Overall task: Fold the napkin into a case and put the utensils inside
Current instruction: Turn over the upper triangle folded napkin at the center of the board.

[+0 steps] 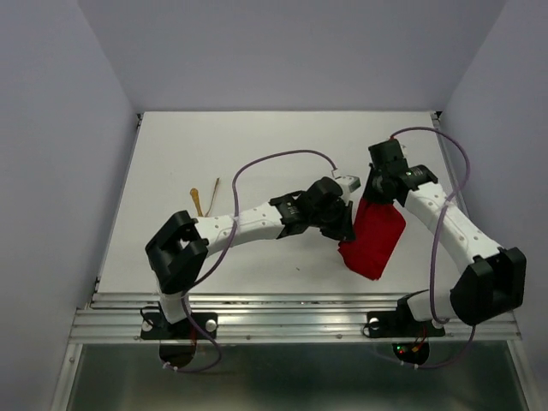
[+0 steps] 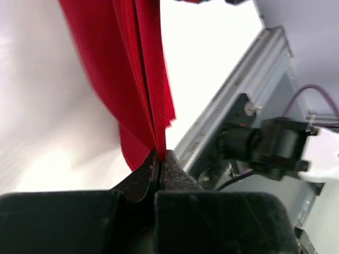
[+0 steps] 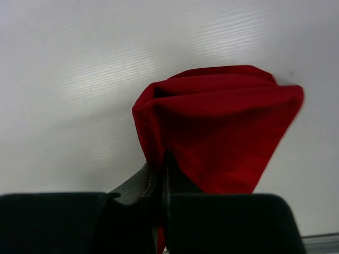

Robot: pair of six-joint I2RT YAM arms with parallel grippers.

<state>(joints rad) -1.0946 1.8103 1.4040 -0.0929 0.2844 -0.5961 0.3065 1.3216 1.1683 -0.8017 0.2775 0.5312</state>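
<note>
A white table (image 1: 257,145) fills the middle of the overhead frame. Pale lavender walls (image 1: 51,128) enclose it at the left, top and right. A ribbed metal rail (image 1: 291,321) runs across the lower part, along the table's near edge.

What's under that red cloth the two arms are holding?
Only bare white table shows around the red napkin, pinched by the left tool and right tool. The spot directly beneath is covered. The utensils lie well away from it.

Napkin (image 1: 374,238): bright red, plain, no print; seam stitching the same red. Table (image 1: 257,150) flat white, walls (image 1: 51,128) pale lilac-grey. Broad-headed utensil shiny gold, thin one paler copper-pink; left arm (image 1: 248,221) and right arm (image 1: 458,227) white with black joints, cables (image 1: 274,157) purple.
</note>
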